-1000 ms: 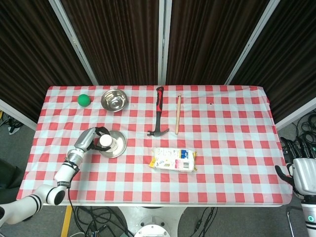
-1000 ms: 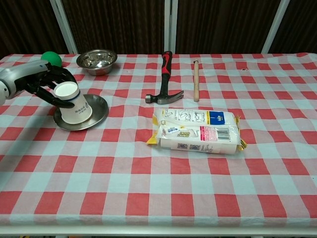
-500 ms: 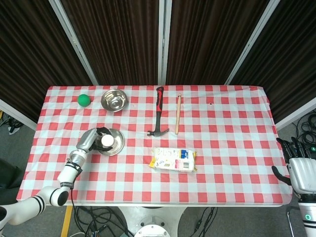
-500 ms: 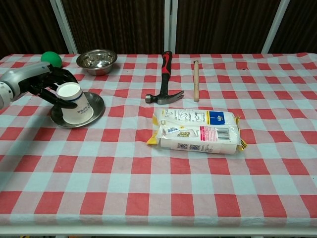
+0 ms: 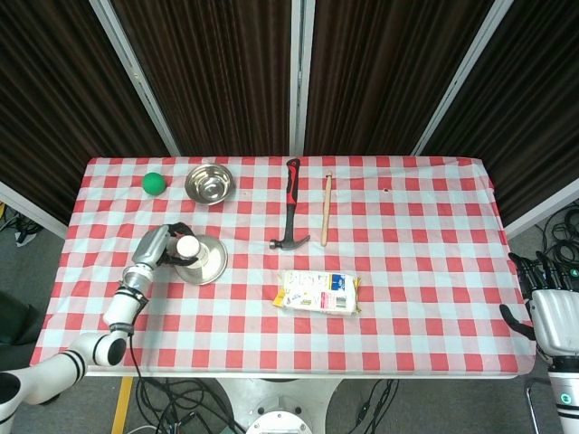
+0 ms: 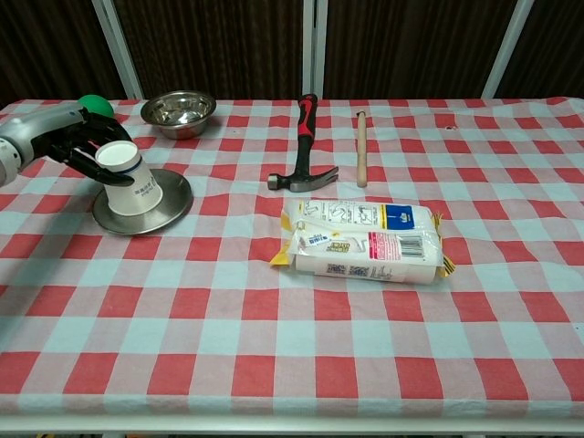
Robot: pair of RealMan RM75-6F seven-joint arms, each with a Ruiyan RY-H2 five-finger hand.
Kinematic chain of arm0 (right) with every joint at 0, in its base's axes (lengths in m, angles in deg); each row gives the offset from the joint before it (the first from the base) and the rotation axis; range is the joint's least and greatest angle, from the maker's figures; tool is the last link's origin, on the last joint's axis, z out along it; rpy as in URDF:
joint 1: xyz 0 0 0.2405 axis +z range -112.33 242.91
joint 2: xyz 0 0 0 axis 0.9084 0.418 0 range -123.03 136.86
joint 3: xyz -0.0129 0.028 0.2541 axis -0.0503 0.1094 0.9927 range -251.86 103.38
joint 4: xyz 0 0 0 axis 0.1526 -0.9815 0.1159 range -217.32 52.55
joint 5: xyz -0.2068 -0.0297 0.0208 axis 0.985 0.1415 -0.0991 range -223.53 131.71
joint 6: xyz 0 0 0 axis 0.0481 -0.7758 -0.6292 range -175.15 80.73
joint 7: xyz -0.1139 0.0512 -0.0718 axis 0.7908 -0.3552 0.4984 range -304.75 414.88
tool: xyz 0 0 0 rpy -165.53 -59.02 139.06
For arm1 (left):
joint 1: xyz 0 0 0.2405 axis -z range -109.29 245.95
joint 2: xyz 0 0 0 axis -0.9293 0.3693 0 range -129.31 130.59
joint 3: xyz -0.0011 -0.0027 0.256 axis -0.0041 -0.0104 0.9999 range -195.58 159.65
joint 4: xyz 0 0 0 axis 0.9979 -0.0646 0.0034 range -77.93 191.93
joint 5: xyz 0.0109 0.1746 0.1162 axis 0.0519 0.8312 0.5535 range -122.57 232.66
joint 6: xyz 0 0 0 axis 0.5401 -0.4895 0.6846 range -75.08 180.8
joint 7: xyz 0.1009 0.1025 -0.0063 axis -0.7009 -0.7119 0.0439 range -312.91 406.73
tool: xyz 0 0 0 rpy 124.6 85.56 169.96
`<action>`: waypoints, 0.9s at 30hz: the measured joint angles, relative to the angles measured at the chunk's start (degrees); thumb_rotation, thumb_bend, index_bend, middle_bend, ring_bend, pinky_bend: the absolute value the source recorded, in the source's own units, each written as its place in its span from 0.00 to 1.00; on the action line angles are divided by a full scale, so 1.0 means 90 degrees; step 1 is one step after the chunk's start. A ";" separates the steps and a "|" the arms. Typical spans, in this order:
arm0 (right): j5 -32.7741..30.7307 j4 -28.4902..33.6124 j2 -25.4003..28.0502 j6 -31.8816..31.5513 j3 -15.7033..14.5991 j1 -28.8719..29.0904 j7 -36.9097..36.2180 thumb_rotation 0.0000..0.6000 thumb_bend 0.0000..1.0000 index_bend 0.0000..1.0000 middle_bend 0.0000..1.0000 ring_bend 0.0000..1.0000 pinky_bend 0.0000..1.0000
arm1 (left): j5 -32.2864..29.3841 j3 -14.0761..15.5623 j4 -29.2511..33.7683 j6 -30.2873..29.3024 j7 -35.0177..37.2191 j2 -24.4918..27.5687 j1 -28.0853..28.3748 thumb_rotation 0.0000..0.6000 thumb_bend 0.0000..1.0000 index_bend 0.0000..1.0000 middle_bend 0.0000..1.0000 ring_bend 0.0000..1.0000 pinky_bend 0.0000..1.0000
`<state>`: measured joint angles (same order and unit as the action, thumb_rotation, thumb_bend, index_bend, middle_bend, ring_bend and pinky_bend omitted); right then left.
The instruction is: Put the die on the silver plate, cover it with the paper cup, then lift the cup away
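A: We see our left hand (image 6: 78, 146) at the left of the frame. It holds the paper cup (image 6: 128, 178) upside down and tilted over the silver plate (image 6: 169, 203).

B: Where is the die? We cannot see it. The cup may hide it.

A: Our right hand (image 5: 552, 312) sits at the lower right, off the tabletop (image 6: 274, 310), with its fingers apart and nothing in it.

B: We see a hammer (image 6: 301, 146) near the middle, and a white packet (image 6: 365, 242) below it.
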<state>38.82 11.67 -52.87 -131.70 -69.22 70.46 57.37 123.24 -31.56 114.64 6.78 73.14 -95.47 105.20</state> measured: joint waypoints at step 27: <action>0.0138 0.0075 0.0088 0.0490 -0.0213 0.0154 0.0141 1.00 0.22 0.10 0.09 0.00 0.04 | 0.0224 0.0159 0.0769 0.0011 -0.0095 0.0295 -0.0116 1.00 0.22 0.49 0.41 0.30 0.27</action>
<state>40.06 12.34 -52.08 -127.29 -71.13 71.84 58.64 125.25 -30.13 121.56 6.87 72.29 -92.81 104.15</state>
